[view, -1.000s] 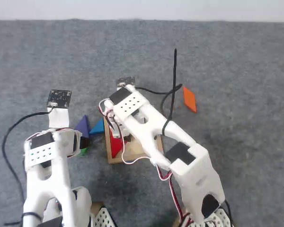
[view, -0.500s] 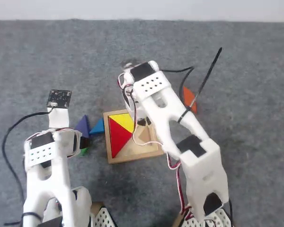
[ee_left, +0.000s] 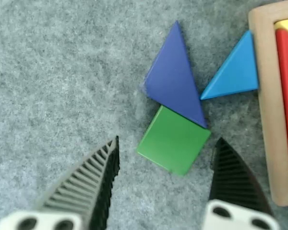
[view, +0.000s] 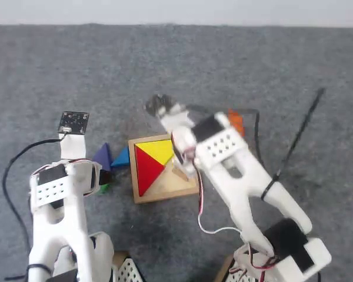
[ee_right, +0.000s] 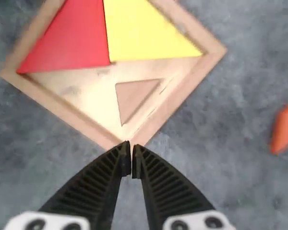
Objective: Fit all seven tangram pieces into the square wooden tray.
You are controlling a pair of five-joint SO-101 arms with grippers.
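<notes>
Swung back off the wooden tray (view: 165, 197), our right pincer (ee_right: 131, 160) is pressed together; inside lie a red triangle (ee_right: 72, 36), yellow triangle (ee_right: 144, 33) and, we think, a tan triangle (ee_right: 134, 96). Our left pincer (ee_left: 168, 140) gapes over the green square (ee_left: 174, 139).

One wooden tray (view: 162, 197). Five triangles: red triangle (view: 145, 170), yellow triangle (view: 159, 151), tan triangle (ee_right: 133, 97), dark blue triangle (ee_left: 175, 79), light blue triangle (ee_left: 236, 72). One green square (ee_left: 174, 140). One orange parallelogram (ee_right: 285, 127).

High camera down over table (view: 282, 70); wrist cameras close, downward (tray (view: 163, 195) in all three).
</notes>
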